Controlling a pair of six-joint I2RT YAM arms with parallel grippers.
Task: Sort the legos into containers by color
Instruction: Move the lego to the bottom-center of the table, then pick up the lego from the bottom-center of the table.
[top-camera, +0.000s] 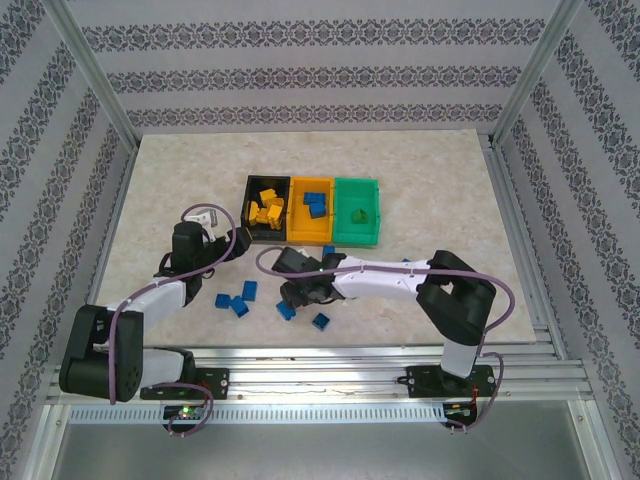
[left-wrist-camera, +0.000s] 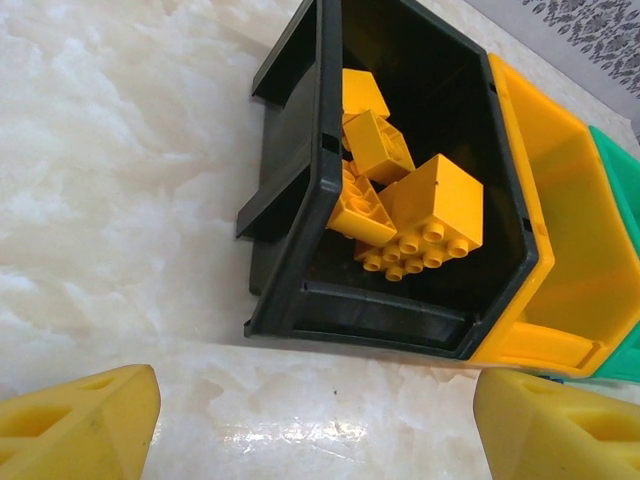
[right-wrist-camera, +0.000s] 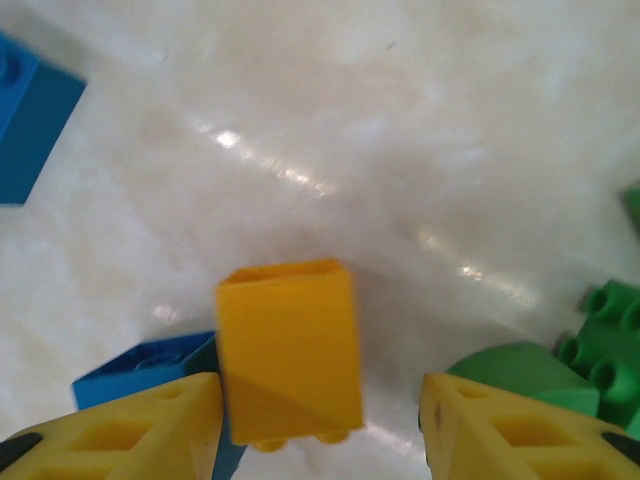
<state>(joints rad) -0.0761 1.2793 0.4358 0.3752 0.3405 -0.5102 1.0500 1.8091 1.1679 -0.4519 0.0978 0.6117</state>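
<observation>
Glossy marbled table (left-wrist-camera: 120, 200); studded yellow bricks (left-wrist-camera: 430, 215) piled in black bin (left-wrist-camera: 300, 170).

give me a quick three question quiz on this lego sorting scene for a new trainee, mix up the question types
1. True or false: the black bin holds green bricks.
2. In the right wrist view, what sits directly between the fingers of the right hand? A) a green brick B) a yellow brick C) nothing
3. Fill the gap: in the top view, the blue bricks already sorted lie in the ____ bin.

Key
1. False: it holds yellow bricks.
2. B
3. orange: they lie in the orange bin.
</observation>
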